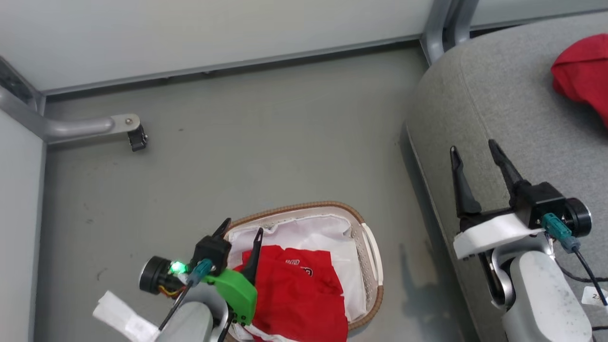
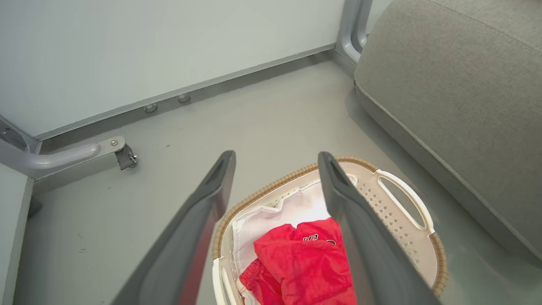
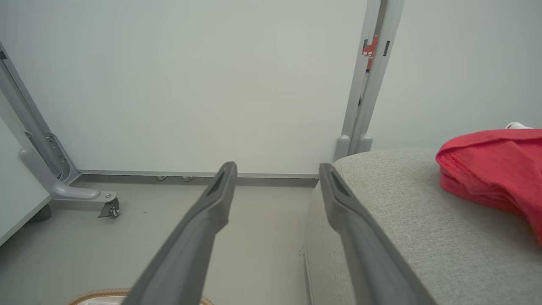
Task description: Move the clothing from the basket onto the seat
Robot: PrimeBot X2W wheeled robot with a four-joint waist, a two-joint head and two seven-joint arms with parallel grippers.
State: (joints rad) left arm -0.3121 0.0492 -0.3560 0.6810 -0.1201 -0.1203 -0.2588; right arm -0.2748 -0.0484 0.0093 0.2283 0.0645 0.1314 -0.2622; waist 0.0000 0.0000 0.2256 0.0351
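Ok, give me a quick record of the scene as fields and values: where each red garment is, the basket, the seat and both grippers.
first red garment: in the basket, on the white liner
second red garment: lying on the seat
basket place: on the floor, left of the seat
left gripper: open, empty, above the basket's left side
right gripper: open, empty, above the seat's left edge
left to do: first red garment
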